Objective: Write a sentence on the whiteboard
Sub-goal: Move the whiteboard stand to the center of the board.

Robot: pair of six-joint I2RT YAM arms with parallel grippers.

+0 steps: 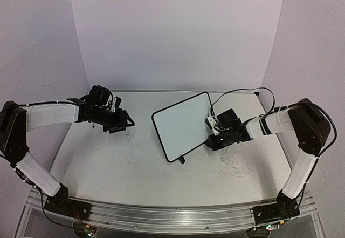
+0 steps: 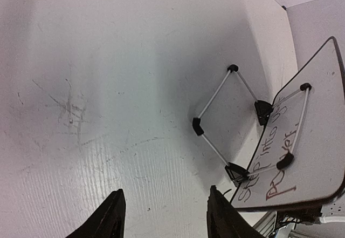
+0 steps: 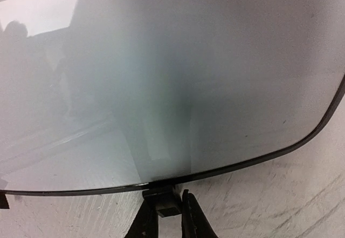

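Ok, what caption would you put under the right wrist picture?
Right jaws pinch a small black tab on the rim of the blank whiteboard, scuffed table behind.

Left hand (image 2: 164, 213) open, hovering; right hand (image 3: 164, 205) pinched on whiteboard (image 1: 180, 124) edge.

Small rectangular white-faced whiteboard (image 1: 183, 126), thin black rim, rounded corners. Tilted, one side raised, right of centre on white tabletop (image 1: 108, 162). Upper face blank. Black stand foot (image 1: 182, 160) at near corner.
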